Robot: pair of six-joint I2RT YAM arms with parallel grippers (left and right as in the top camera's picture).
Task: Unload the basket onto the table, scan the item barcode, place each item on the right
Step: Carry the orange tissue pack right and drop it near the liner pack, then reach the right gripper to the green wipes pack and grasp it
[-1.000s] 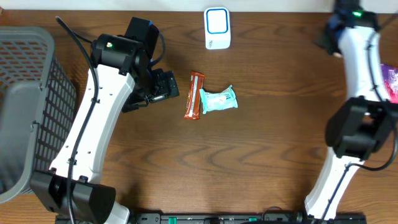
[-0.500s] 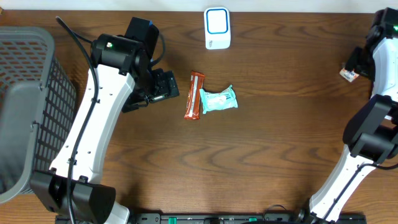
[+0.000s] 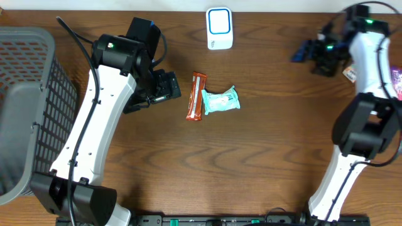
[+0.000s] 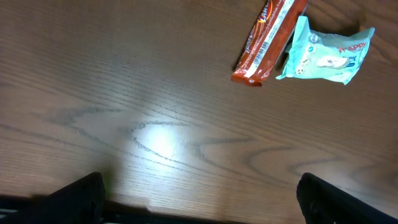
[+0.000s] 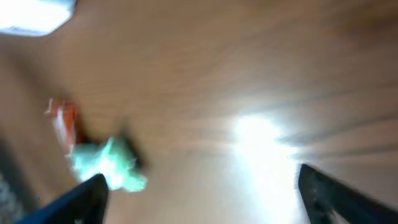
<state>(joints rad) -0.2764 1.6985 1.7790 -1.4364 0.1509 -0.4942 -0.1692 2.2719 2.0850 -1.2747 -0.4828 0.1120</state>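
In the overhead view, the left gripper, jaws wide apart and empty, sits left of centre beside the orange snack bar and mint-green packet, which touch at mid-counter, the white barcode scanner stands at top centre, and the right gripper, jaws apart, is at upper right.

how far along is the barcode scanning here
Done: nothing I can confirm. A purple packet lies at the right edge, but whether it was scanned does not show. In hand: nothing, the left tool and right tool are both open and empty. Left: the orange bar and teal packet lie mid-table, apart from the scanner, so each needs picking up and scanning.
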